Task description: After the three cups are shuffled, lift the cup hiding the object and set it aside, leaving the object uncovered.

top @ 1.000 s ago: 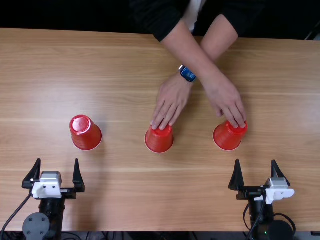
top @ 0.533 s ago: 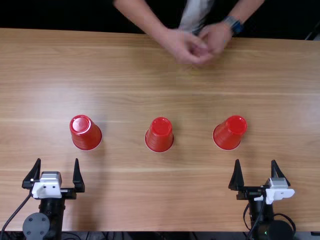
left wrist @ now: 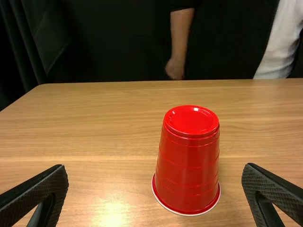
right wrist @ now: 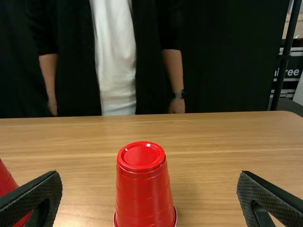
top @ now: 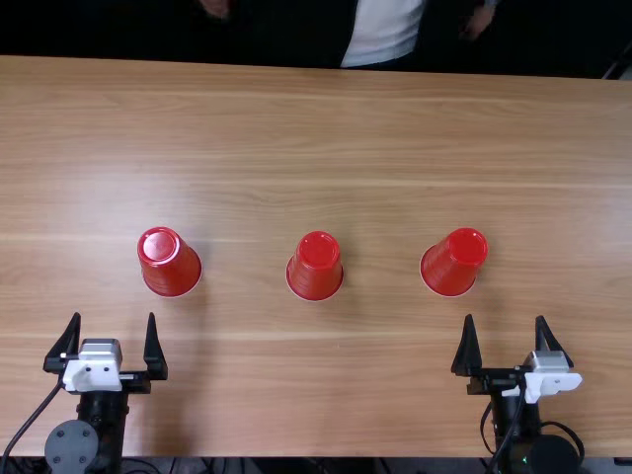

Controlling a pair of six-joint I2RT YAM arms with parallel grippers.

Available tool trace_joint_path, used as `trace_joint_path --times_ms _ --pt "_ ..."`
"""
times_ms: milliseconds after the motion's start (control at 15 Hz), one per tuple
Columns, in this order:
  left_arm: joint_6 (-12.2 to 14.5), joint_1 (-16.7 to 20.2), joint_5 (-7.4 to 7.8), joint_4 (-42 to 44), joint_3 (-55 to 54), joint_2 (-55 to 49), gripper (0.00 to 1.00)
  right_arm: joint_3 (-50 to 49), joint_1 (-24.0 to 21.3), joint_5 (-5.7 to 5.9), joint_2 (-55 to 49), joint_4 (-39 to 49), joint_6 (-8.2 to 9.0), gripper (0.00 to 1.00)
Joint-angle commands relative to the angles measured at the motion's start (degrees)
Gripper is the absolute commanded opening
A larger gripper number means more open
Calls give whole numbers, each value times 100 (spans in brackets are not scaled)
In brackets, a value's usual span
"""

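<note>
The left cup (top: pixel 169 262), middle cup (top: pixel 315 267) and right cup (top: pixel 453 263) stand in a row on the table (top: pixel 316 128).

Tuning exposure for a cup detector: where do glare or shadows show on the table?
Left wrist view: a bright glare patch on the table beside the left cup. Right wrist view: table evenly lit around the right cup, no hot spot. Top view: even light, no hard glare or dark shadow round the middle cup.
</note>
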Motion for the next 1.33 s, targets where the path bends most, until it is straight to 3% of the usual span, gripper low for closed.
trace_joint_path --times_ms 0,333,467,533,600,667,867,1067,1133,1267 --pt "43 -18 -20 -104 -36 -62 100 -10 -60 2 -40 22 28 100" --pt "33 -18 -9 -72 -36 -62 100 -27 -51 33 -40 85 39 100" --pt "22 -18 86 -30 -36 -62 100 78 -69 54 -40 85 7 100" --pt "22 -18 328 -93 25 -62 100 281 -69 54 -40 43 7 100" --pt "22 -18 676 -146 263 -62 100 518 -69 65 -40 11 7 100" --pt "1 -1 824 -262 641 -62 100 676 -69 65 -40 0 7 100" --pt "1 43 813 -1095 1818 1063 100 1441 -69 65 557 -21 -4 100" --pt "-9 61 318 -1781 3181 2240 100 2311 -60 23 1462 -263 -14 100" --pt "-9 61 233 -2171 3708 2618 100 2689 -60 54 1753 -632 -56 100" --pt "-20 61 212 -3057 4701 3418 100 3515 -60 23 2482 -1297 -109 100"
